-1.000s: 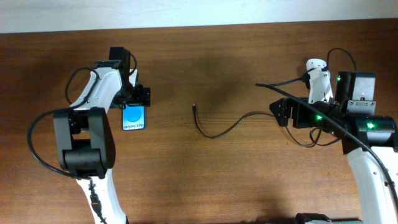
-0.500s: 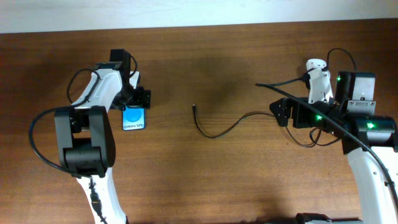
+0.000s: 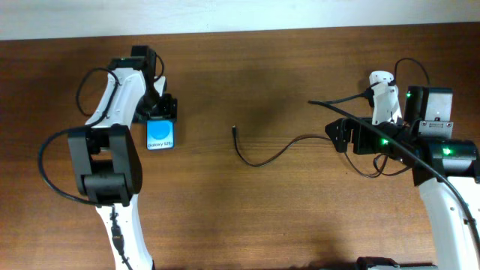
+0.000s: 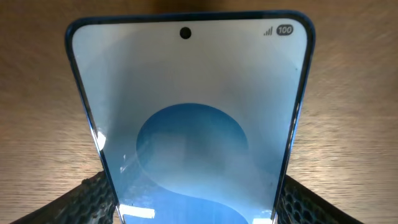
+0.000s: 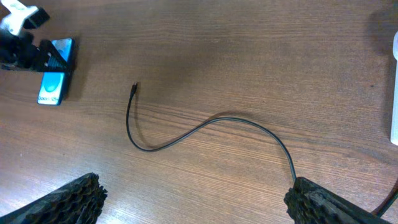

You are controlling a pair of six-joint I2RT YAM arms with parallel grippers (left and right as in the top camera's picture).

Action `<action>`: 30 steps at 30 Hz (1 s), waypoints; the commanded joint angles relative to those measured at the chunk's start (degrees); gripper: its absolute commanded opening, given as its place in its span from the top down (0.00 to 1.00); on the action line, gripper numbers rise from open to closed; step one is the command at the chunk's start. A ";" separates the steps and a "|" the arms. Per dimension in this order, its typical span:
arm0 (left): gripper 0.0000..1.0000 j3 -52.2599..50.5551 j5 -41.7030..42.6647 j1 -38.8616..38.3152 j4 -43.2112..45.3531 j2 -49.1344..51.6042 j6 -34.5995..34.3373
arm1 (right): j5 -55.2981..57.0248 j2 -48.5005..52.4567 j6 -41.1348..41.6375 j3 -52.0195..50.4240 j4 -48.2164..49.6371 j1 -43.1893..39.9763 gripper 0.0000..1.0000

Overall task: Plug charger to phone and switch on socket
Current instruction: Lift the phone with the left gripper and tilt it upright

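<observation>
The phone (image 3: 161, 136), with a bright blue screen and dark text, lies on the wooden table at the left. My left gripper (image 3: 159, 114) is shut on its far end. In the left wrist view the phone (image 4: 189, 112) fills the frame between both fingers (image 4: 199, 208). The charger (image 3: 262, 159) is a thin black cable curving across the middle, its tip (image 3: 235, 129) lying free and pointing toward the table's far edge. In the right wrist view the cable (image 5: 205, 127) runs past the right finger. My right gripper (image 3: 335, 136) (image 5: 196, 199) is open and empty. The white socket (image 3: 382, 94) is partly hidden behind the right arm.
The table's far edge (image 3: 300, 31) meets a white wall. Black robot wiring (image 3: 367, 169) loops beside the right arm. The right wrist view shows the phone (image 5: 53, 87) far left and a white socket edge (image 5: 394, 93) at the right.
My left gripper has shifted the phone slightly toward the far edge of the table. The right arm and the cable have not moved.
</observation>
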 commanded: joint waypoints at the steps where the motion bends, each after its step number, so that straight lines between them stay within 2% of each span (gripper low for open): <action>1: 0.40 6.78 2.25 -0.11 -3.34 -0.15 -1.07 | -0.11 -0.07 0.02 0.94 -0.02 0.26 0.02; 4: 0.44 13.05 5.62 -0.13 -7.48 -0.15 -2.10 | -0.11 -0.07 0.04 0.94 -0.04 0.26 0.02; 7: 0.50 17.86 8.59 -0.13 -10.93 -0.15 -7.10 | -0.13 -0.07 0.04 0.94 -0.04 0.26 0.02; 9: 0.61 18.73 12.81 -0.13 -11.72 -0.15 -10.23 | -0.13 -0.07 0.04 0.94 -0.04 0.26 0.02; 12: 1.00 18.73 13.77 -0.13 -11.82 -0.15 -13.64 | -0.13 -0.07 0.04 0.94 -0.04 0.26 0.02; 15: 1.00 19.10 13.75 -0.79 -12.04 -0.28 -16.20 | -0.13 -0.07 0.04 0.94 -0.04 0.26 0.02; 17: 1.00 20.31 10.43 -2.71 -12.50 -1.77 -19.02 | -0.13 -0.07 0.04 0.94 -0.04 0.26 0.02; 21: 1.00 20.59 4.46 -6.73 -12.00 -11.04 -23.76 | -0.13 -0.07 0.04 0.94 -0.04 0.26 0.02; 24: 1.00 20.59 4.63 -6.91 -12.81 -15.72 -29.14 | -0.13 -0.07 0.07 0.94 -0.04 0.26 0.02; 25: 1.00 20.59 4.74 -6.91 -14.23 -16.76 -34.45 | -0.13 -0.07 0.07 0.94 -0.04 0.26 0.02; 27: 1.00 20.59 5.99 -6.91 -16.28 -17.11 -38.56 | -0.13 -0.07 0.07 0.94 -0.04 0.26 0.02; 29: 1.00 20.48 12.66 -8.17 -18.99 -17.09 -40.28 | -0.15 -0.07 0.07 0.94 -0.02 0.26 0.02; 30: 1.00 20.48 13.33 -8.90 -19.61 -17.09 -41.62 | -0.13 -0.07 0.07 0.94 -0.04 0.26 0.02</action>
